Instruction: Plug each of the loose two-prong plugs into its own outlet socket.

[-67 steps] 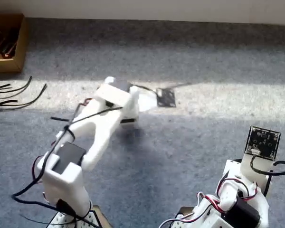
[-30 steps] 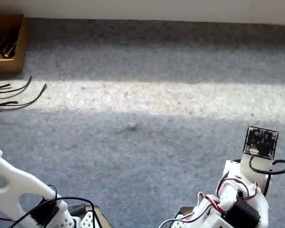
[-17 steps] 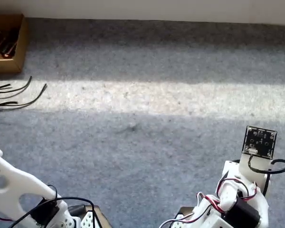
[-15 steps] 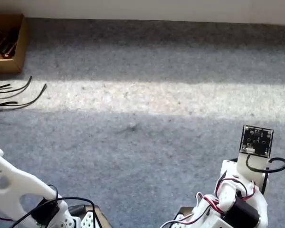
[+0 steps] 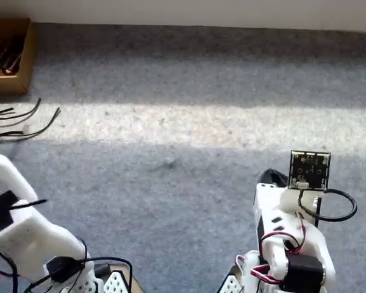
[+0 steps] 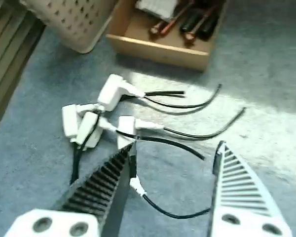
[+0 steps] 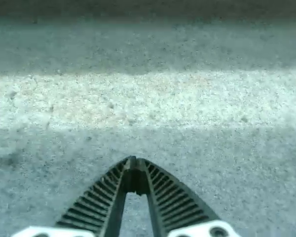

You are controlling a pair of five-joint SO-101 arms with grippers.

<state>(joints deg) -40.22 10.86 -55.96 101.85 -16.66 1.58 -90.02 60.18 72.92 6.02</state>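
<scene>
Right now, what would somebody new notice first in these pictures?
The tangle of white plugs with black cords on the grey carpet, just beyond the open left gripper. Past them sits a wooden box of tools. The right gripper is shut over bare carpet.

A grey carpet (image 5: 189, 201) covers the floor, and a bright band of sunlight (image 5: 189, 125) lies across it. A pale wall (image 5: 183, 11) runs along its far edge.

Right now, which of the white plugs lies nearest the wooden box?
The largest white plug, at the edge of the bunch toward the wooden box; the other plugs lie nearer the open left gripper.
</scene>
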